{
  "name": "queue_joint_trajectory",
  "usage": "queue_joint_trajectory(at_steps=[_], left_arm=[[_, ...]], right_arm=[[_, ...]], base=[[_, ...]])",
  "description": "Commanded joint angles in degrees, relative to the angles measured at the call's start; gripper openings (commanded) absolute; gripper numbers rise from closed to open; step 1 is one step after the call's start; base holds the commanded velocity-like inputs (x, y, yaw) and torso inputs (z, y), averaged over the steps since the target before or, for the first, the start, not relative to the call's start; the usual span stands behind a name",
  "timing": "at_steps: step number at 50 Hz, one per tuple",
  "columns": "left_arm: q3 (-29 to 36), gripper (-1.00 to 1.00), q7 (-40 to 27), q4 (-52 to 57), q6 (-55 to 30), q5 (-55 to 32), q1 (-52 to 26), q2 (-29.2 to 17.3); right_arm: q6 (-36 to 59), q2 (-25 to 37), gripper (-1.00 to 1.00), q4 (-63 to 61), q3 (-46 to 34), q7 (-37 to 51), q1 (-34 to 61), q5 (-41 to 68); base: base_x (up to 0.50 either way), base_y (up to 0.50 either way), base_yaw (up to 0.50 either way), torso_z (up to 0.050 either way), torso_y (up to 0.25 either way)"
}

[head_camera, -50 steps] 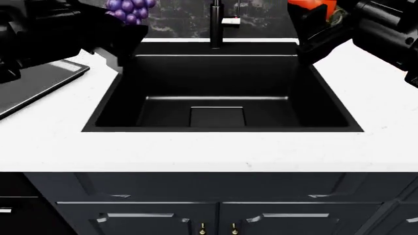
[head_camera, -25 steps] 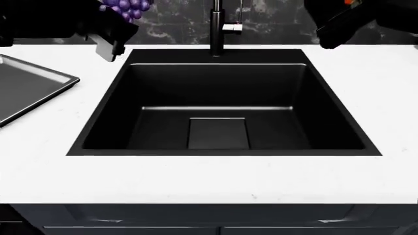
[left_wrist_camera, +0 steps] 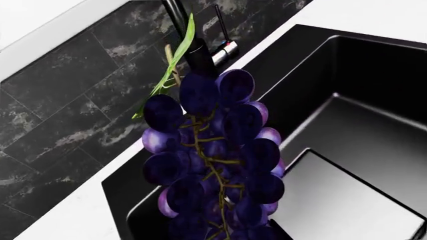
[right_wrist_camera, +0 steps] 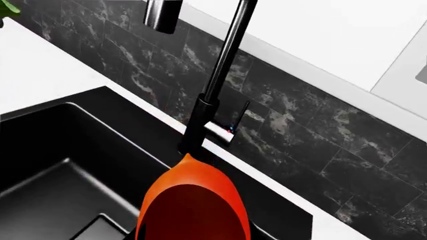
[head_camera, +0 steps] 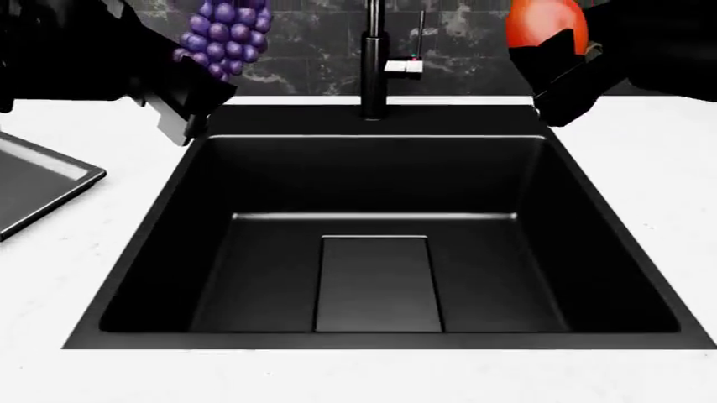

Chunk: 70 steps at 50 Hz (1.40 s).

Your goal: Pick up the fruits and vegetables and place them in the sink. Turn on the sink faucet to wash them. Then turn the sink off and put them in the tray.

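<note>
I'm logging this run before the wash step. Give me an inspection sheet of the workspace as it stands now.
Surface: white counter, bare where visible.
Job's things: grapes and tomato held aloft near the sink's back corners; basin dry and holding nothing; faucet upright; tray at the left edge.
Clutter: nothing seen.
Grippers: left gripper holds the grapes, right gripper the tomato.
Cables: nothing seen.
Surroundings: dark marbled backsplash.
</note>
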Motion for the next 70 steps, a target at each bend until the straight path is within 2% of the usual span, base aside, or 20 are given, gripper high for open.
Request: queue_joint_trajectory(at_steps=[1,35,56,70], left_arm=[[-0.38,-1.00,-0.41,1.28,-0.37,-0.91,0.26,-0.65],[-0.11,-1.00,-1.02,3.54,-1.25,-3.86,0.53,-1.09],[9.52,-1.00,2.01,13.22,-0.93,-6.02,10.01,0.59],[15.67,-1.00,3.89,14.81,0.86,-3.85,13.33,3.40]], right_arm=[[0.52,0.44,-1.00,-1.25,0.38,0.44,-1.05,1.28],[0.50,0.28,-1.00,-1.47,0.07,0.50,-1.41,2.74],[5.14,-2.20,-1.00,-2.43,-8.12,-3.29,-9.07,5.19],[0.42,-8.62,-1.00,3.09,-16.11,-10.09,-12.79,-3.49]], base=[[0.27,0.02,0.00,0.000,0.011],[0.26,0.02,0.00,0.000,0.001],[0.00,0.00,0.00,0.000,0.000],[0.00,0.00,0.00,0.000,0.001]])
